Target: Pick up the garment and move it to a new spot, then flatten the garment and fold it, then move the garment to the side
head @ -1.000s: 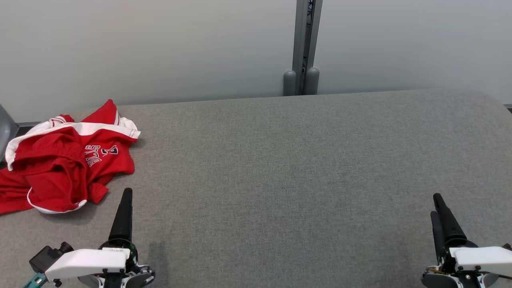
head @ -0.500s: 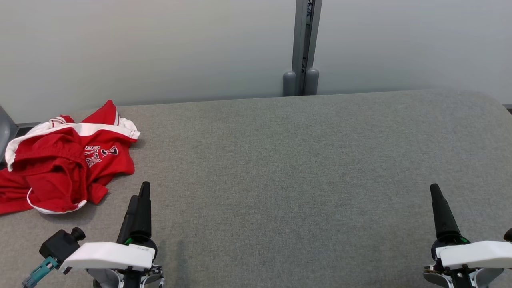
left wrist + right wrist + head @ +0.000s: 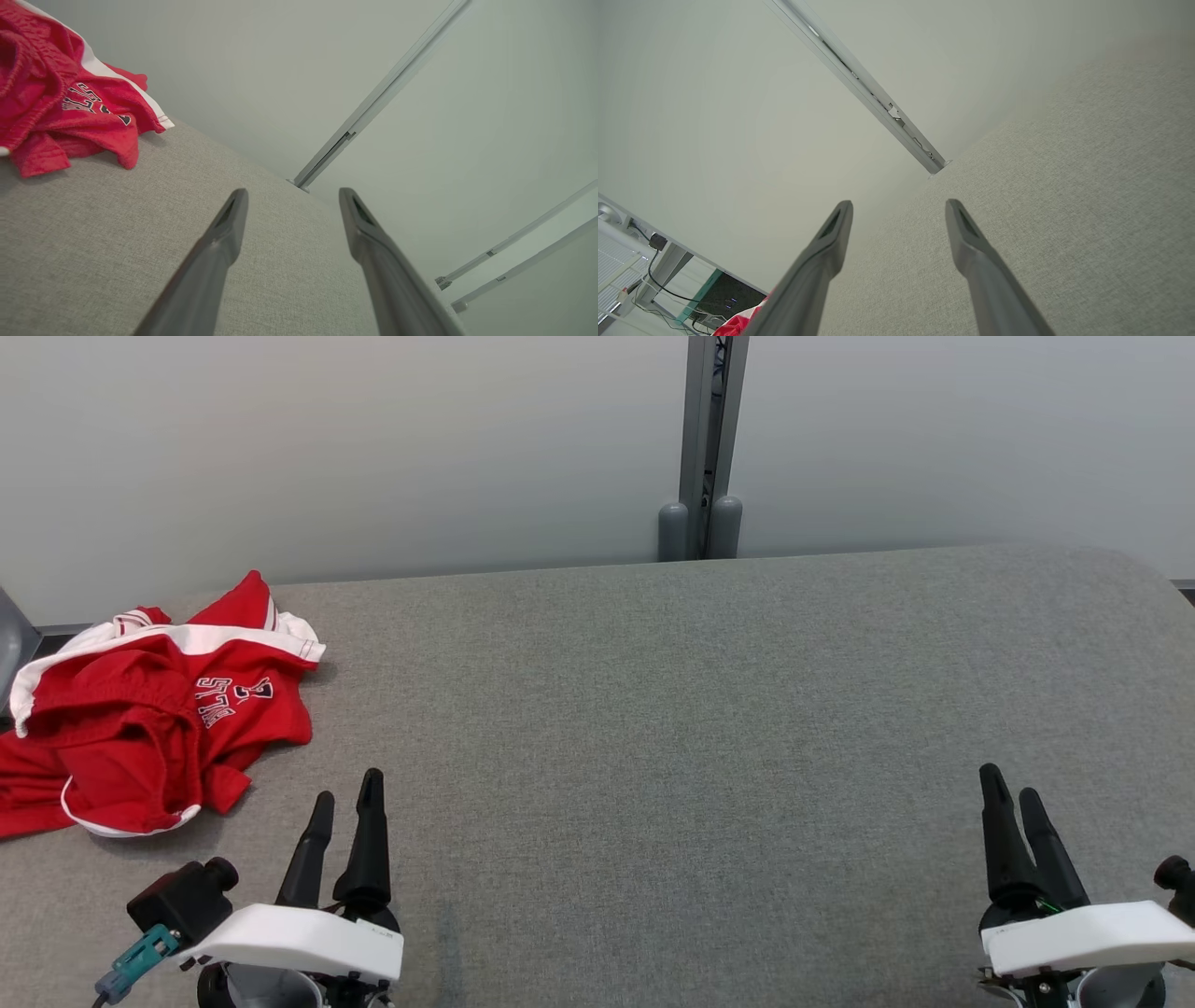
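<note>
The garment (image 3: 159, 728) is red sportswear with broad white trim bands and dark, white-edged lettering (the letters sit upside down in the head view and partly run into a fold, so the word cannot be read). It lies crumpled in a loose heap, with folds bunched over one another and a thin white-piped hem curling along its near side. It rests at the far left of the grey fabric-covered table (image 3: 653, 709), close to the back edge, and its leftmost part is cut off by the head view's border.
</note>
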Available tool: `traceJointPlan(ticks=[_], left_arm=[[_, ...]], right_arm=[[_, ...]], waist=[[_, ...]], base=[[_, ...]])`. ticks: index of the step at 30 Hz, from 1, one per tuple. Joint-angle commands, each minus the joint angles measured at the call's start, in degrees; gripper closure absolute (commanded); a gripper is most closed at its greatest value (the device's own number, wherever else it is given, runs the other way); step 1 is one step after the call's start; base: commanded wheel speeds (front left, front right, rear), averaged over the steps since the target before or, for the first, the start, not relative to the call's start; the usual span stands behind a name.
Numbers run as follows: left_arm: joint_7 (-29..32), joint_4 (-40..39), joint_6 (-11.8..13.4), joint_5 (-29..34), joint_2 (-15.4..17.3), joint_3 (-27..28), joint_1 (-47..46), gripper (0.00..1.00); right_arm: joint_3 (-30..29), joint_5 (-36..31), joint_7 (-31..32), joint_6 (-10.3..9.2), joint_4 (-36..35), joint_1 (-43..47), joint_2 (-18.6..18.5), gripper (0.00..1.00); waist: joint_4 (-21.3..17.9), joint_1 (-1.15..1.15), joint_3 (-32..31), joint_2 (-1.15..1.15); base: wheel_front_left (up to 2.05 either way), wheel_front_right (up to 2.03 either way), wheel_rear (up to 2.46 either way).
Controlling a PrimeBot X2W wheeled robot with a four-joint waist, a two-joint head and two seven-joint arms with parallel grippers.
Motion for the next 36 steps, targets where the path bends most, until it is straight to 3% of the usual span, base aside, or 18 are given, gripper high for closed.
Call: traceJointPlan(ticks=[1, 14, 36], left_arm=[[-0.7, -0.8, 0.4, 3.2, 0.4, -0.4, -0.4, 0.0], [-2.8, 0.1, 1.5, 15.1, 0.5, -1.4, 0.6, 0.0], [-5.7, 2.2, 3.0, 25.8, 0.6, -2.3, 0.8, 0.0]], right_arm=[[0.2, -2.5, -0.9, 0.19, -0.8, -0.2, -0.6, 0.0], [1.5, -12.4, -3.0, 0.21, -0.1, 0.1, -0.7, 0.0], [3.0, -25.1, -6.0, 0.25, -1.3, 0.8, -0.8, 0.0]], waist=[[0.0, 0.0, 0.0, 0.0], [0.0, 0.0, -0.1, 0.0], [0.0, 0.0, -0.2, 0.0]], base=[[0.0, 0.0, 0.0], [0.0, 0.0, 0.0], [0.0, 0.0, 0.0]])
